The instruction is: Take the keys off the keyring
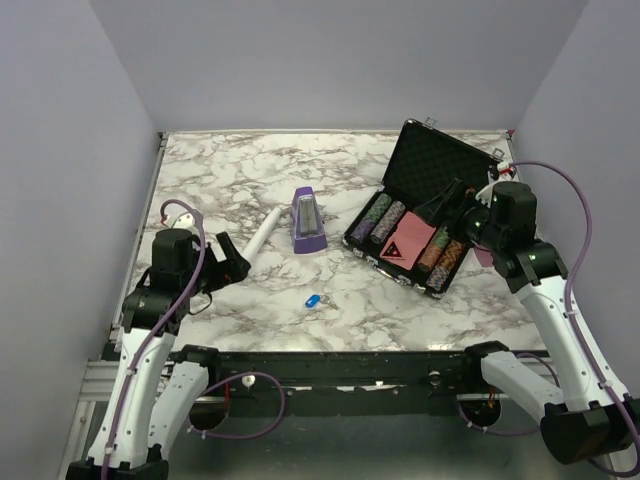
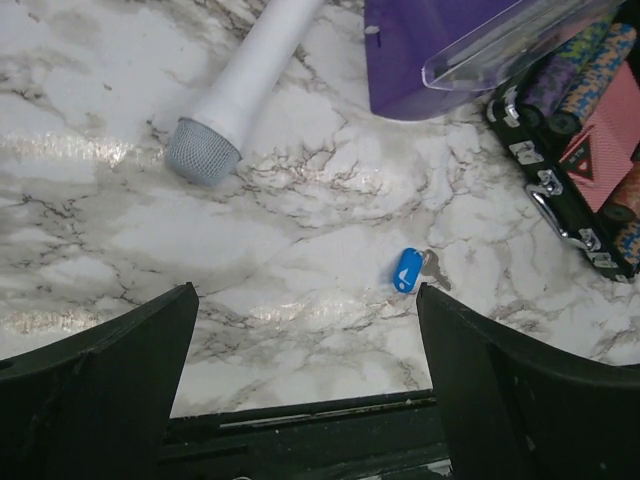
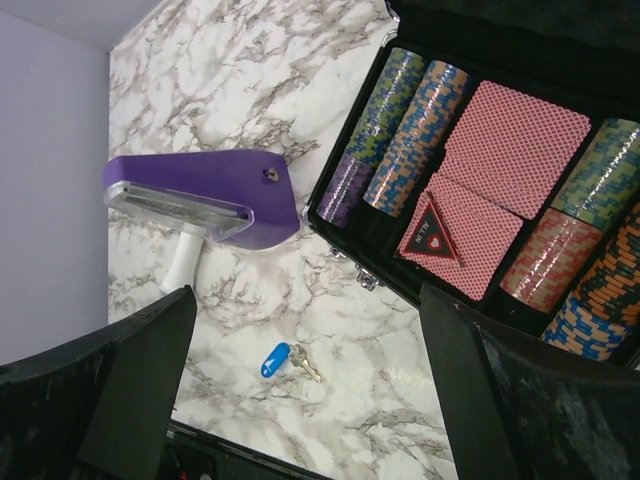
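A tiny silver key lies on the marble table next to a blue tag, joined at the head. Both show in the top view, the tag near the front middle, and in the left wrist view, the tag with the key to its right. My left gripper is open and empty, above the table's near edge, left of the tag. My right gripper is open and empty, high over the case.
A purple metronome stands mid-table. A white microphone-like stick lies to its left. An open black case with poker chips and red cards sits at the right. Grey walls enclose the table.
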`<state>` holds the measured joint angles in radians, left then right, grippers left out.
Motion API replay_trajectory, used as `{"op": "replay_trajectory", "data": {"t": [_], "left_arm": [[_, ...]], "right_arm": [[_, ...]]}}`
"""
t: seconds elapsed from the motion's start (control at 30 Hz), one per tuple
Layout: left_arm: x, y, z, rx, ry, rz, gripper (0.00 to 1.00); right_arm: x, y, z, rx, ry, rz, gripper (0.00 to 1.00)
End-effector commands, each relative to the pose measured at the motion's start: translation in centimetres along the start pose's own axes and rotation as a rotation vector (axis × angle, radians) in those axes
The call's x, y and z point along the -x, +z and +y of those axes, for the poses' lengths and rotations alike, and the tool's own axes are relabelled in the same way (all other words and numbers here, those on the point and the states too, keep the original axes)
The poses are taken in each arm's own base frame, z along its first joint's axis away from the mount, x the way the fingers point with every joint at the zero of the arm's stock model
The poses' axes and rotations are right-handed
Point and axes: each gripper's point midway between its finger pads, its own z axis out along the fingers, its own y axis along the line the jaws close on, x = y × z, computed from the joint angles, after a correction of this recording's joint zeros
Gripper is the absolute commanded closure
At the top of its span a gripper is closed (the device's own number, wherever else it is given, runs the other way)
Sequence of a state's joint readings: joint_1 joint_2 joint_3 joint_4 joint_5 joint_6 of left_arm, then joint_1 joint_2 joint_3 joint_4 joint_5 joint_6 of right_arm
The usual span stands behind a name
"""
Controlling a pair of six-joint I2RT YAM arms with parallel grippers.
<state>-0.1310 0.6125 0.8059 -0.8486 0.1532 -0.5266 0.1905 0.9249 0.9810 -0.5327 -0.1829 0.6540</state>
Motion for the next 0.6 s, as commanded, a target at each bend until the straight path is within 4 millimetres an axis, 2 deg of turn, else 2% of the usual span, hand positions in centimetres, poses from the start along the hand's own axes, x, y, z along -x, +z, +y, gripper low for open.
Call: {"op": "replay_trajectory", "data": {"t": [0.0,0.1,0.27,0.4,0.57], "left_arm": [[-0.8,0.2,1.3,0.090,-0.045,0.065,0.01],[-1.4,0.4,1.8,0.132,-0.057,0.118,0.01],[-1.2,0.3,-0.2,0.002,-0.038,0.091,0.01],[-1.4,0.0,-3.5,-0.210,-0.039,0.073,0.01],[-1.6,0.0,-7.0,-0.466,-0.150,0.017,0.01]], "right_arm": [[-1.2,-0.6,-0.2,-0.009,-0.010,0.056,0.00],[-1.1,-0.8,-0.3,-0.015,-0.019,0.052,0.00],[-1.1,-0.8,-0.4,-0.022,-0.029,0.054,0.00],[-0.9,-0.8,-0.3,-0.021,-0.031,0.057,0.00],[-0.9,-0.7,-0.8,-0.049,-0.033,0.049,0.00]]}}
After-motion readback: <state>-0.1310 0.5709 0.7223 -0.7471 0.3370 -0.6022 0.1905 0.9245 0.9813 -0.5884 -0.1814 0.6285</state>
